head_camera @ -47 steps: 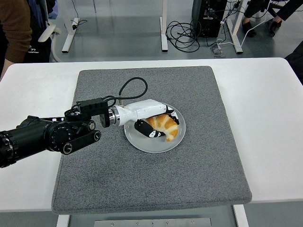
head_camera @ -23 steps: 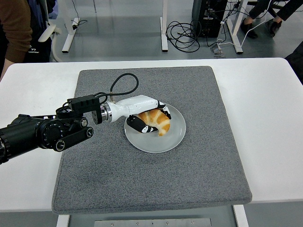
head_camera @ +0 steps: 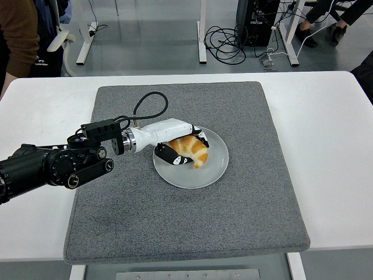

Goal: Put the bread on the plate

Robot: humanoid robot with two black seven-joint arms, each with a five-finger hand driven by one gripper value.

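Note:
A golden croissant point(head_camera: 194, 153) lies about the middle of a round white plate point(head_camera: 217, 168), which sits near the middle of a grey mat point(head_camera: 245, 116). My left hand point(head_camera: 192, 150), white with black fingertips, reaches in from the left and is curled around the croissant, thumb on its near side and fingers on its far side. The croissant looks to rest on or just above the plate's surface. The black left forearm point(head_camera: 58, 166) lies over the mat's left edge. The right arm is not in view.
The grey mat covers most of the white table point(head_camera: 326, 146). A person's brown sleeve point(head_camera: 17, 35) shows at the top left. Cables and desk legs point(head_camera: 233, 41) are on the floor beyond the table.
My left hand has drawn back to the left with the croissant still in it, moving it from the plate's right half to about its middle. Little motion in the last half second.

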